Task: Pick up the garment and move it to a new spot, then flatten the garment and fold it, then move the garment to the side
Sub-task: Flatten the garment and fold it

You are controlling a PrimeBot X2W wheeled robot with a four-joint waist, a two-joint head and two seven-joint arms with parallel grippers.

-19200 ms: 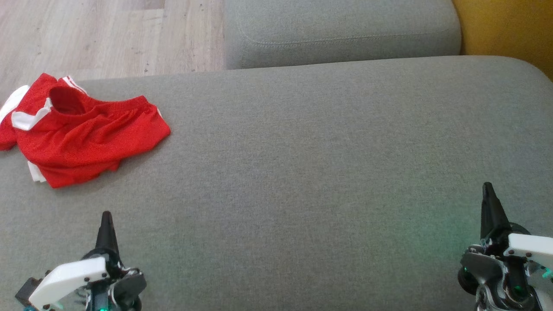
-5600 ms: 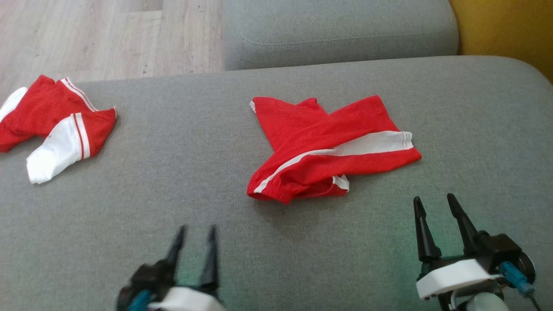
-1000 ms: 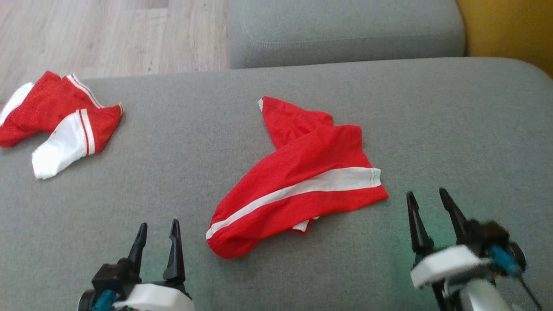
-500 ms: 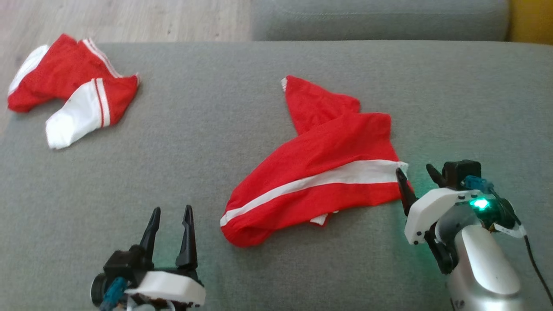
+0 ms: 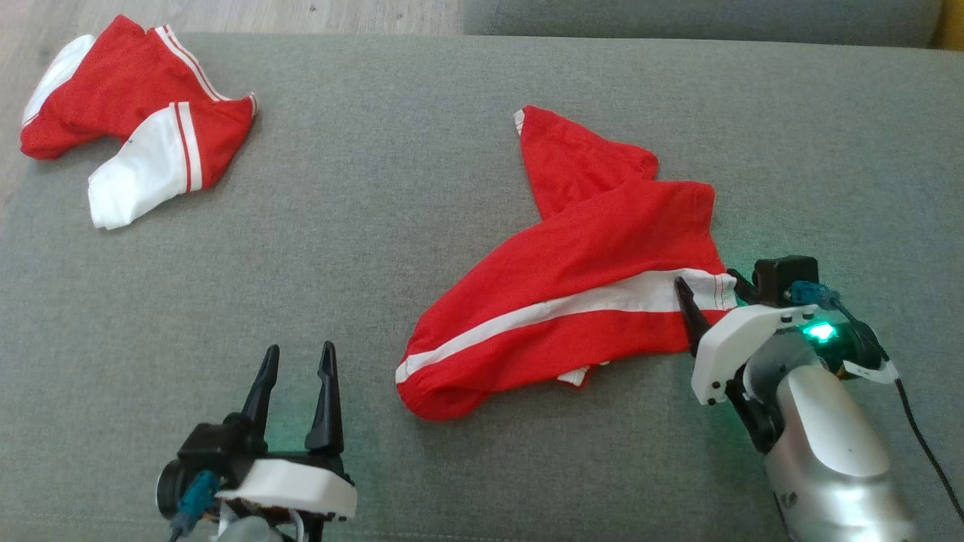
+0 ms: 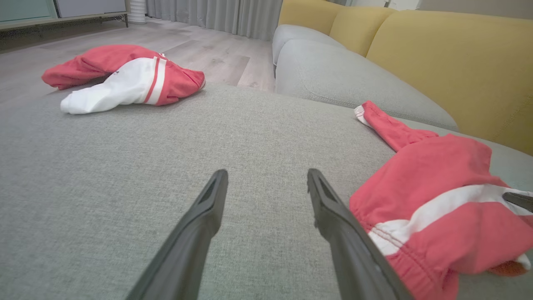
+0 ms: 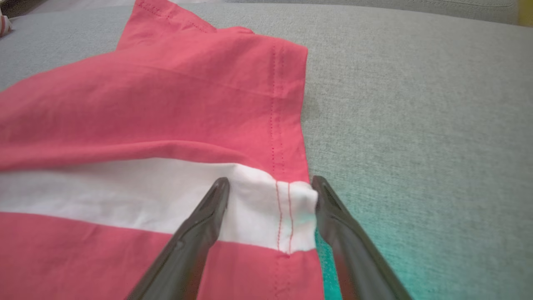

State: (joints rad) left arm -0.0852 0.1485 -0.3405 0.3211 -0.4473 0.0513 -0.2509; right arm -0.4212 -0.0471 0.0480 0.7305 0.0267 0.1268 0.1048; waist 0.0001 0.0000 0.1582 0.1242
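The garment (image 5: 587, 256) is a pair of red shorts with a white side stripe, lying crumpled in the middle of the grey cushion (image 5: 376, 263). My right gripper (image 5: 708, 290) stands open at its right hem. In the right wrist view the garment (image 7: 166, 104) has the white stripe's hem end between the two fingers of the right gripper (image 7: 270, 181), one finger over the cloth and the other at its edge. My left gripper (image 5: 300, 354) is open on bare cushion, left of the elastic waistband. In the left wrist view the left gripper (image 6: 267, 173) has the garment (image 6: 433, 179) just to its right.
A second red and white garment (image 5: 135, 128) lies bunched at the cushion's far left corner, near the wooden floor (image 6: 166, 41). Another grey cushion (image 5: 678, 15) lies beyond, with a yellow sofa back (image 6: 437, 54) to the right.
The head camera has tilted down, shifting the whole picture up. My right gripper has tipped forward and moved left onto the garment's hem. The left gripper has opened and moved down a little.
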